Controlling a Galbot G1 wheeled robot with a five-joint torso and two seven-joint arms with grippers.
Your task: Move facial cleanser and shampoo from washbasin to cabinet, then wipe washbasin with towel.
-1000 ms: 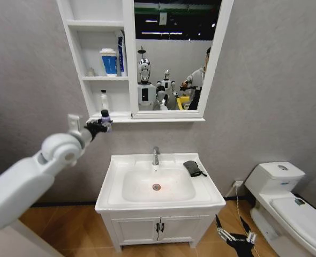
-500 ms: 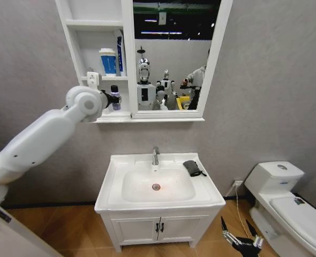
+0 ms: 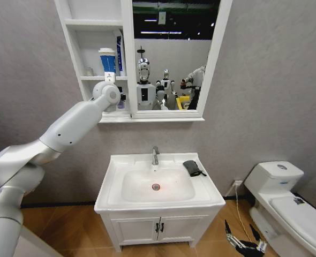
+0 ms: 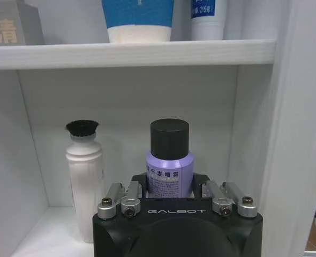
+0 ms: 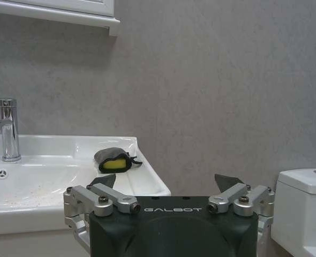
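Right gripper (image 3: pixel 245 246): black, held level at about basin height, in front of the vanity's right side, fingers spread apart and holding nothing; from its wrist camera (image 5: pixel 168 187) it faces the basin's side.
White rectangular ceramic washbasin (image 3: pixel 203 184): oval bowl, chrome tap (image 3: pixel 156 156) at the back.
Small dark grey-black folded towel (image 3: pixel 193 168): lies on the basin's right rear ledge, just right of the tap; a yellow fold shows in the right wrist view (image 5: pixel 113 160).
Left arm: white, stretched up and forward from the lower left, wrist at the lowest open shelf.
Left gripper (image 4: pixel 170 184): fingers clamped on the lilac bottle with a black cap (image 4: pixel 169 160), held upright.
White wall-hung cabinet (image 3: pixel 128 64): the bottle is inside the bottom shelf compartment, beside a white bottle with a black bristly top (image 4: pixel 83 179).
Shelf above: blue-and-white cup (image 4: pixel 138 19).
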